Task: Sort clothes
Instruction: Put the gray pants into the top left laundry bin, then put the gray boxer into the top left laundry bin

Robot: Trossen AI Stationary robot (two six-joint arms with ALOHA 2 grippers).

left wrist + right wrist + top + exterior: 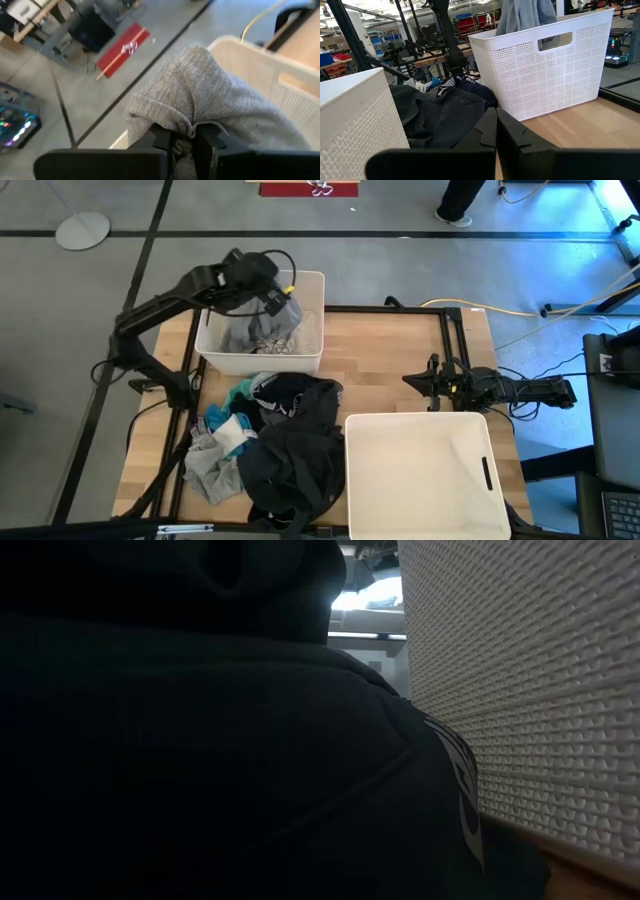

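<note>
Sorting in progress, overhead and wrist views. The left gripper, fingers pinched on a grey garment, holds it over the far-left bin, which already contains pale clothes. The right gripper, fully closed and empty, waits low over the desk just beyond the near-right bin, which looks empty. A heap of black, teal, white and grey clothes remains near-left on the desk; judged early, most sorting is left

Overhead looks straight down, low view pressed against black garment
</note>
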